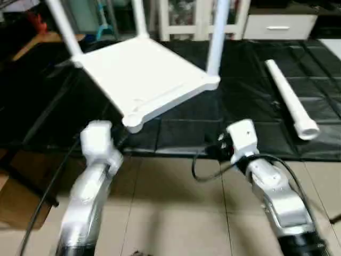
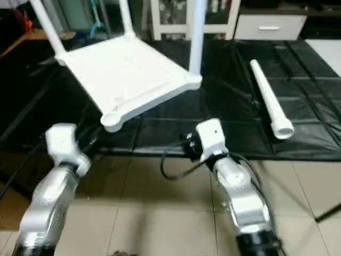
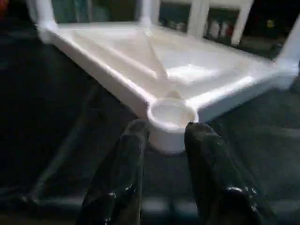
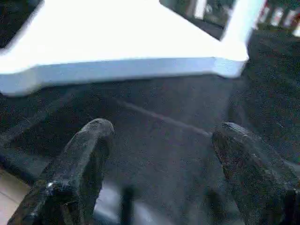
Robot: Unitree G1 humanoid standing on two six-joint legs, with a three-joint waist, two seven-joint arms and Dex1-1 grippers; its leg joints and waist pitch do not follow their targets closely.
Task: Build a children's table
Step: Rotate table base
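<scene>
The children's table lies upside down on a black mat: a white square tabletop [image 1: 138,72] with three white legs [image 1: 217,37] standing up from its corners. The near corner socket [image 3: 171,115] is empty. My left gripper [image 3: 166,136] is shut on that socket, one black finger [image 3: 131,159] on each side. A loose tapered leg [image 1: 290,98] lies on the mat to the right. My right gripper [image 4: 161,131] hangs open over the mat in front of the tabletop's near edge, holding nothing; its white wrist [image 1: 242,136] is right of the socket.
The black mat [image 1: 240,106] ends just ahead of my wrists, where a tan tiled floor [image 1: 170,213] begins. A white cabinet with a drawer [image 1: 277,24] stands at the back. A black cable [image 1: 205,170] loops from my right wrist. Brown cardboard [image 1: 16,202] lies at the left.
</scene>
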